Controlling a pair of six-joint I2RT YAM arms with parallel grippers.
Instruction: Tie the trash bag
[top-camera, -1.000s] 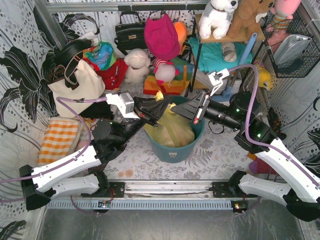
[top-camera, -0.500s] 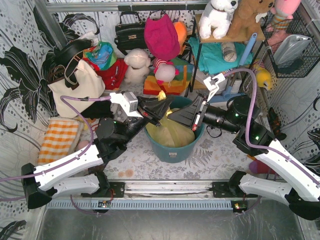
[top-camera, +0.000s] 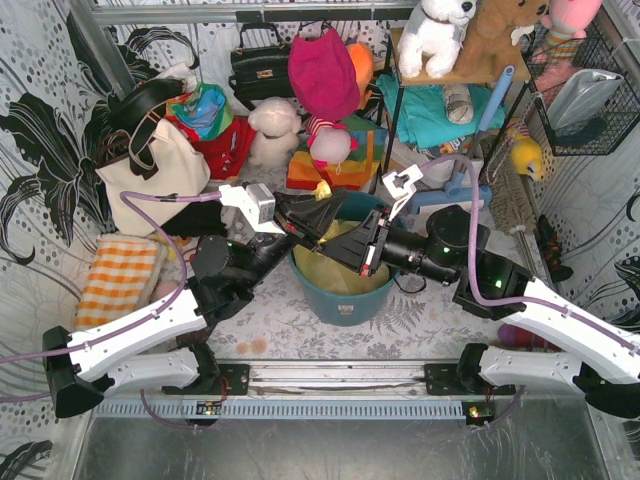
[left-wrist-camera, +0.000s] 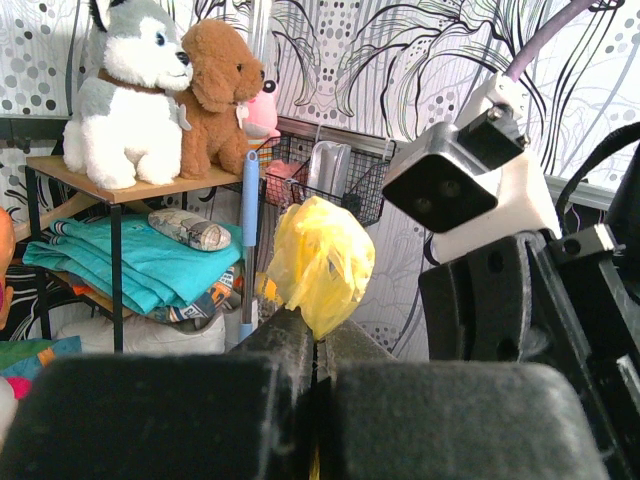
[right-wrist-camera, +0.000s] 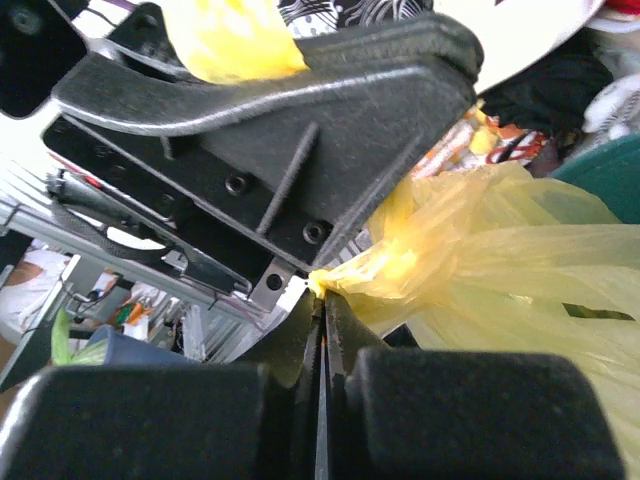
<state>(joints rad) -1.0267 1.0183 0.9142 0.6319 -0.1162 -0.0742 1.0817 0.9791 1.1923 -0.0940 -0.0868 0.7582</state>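
Your teal bin (top-camera: 345, 300) sits between the two arms, and the bag (top-camera: 322, 270) is inside it, with its yellow-green plastic pulled up above the rim. Both grippers meet right over the bin and cross each other there. Your left gripper (left-wrist-camera: 315, 345) is clamped on a gathered bit of the bag, and a crumpled yellow tuft (left-wrist-camera: 318, 262) pokes out past its tips. Your right gripper (right-wrist-camera: 322, 300) is pinched tight on another twisted strand of the bag, right up against the underside of the left one. The plastic stretches taut from that pinch back down toward the bin.
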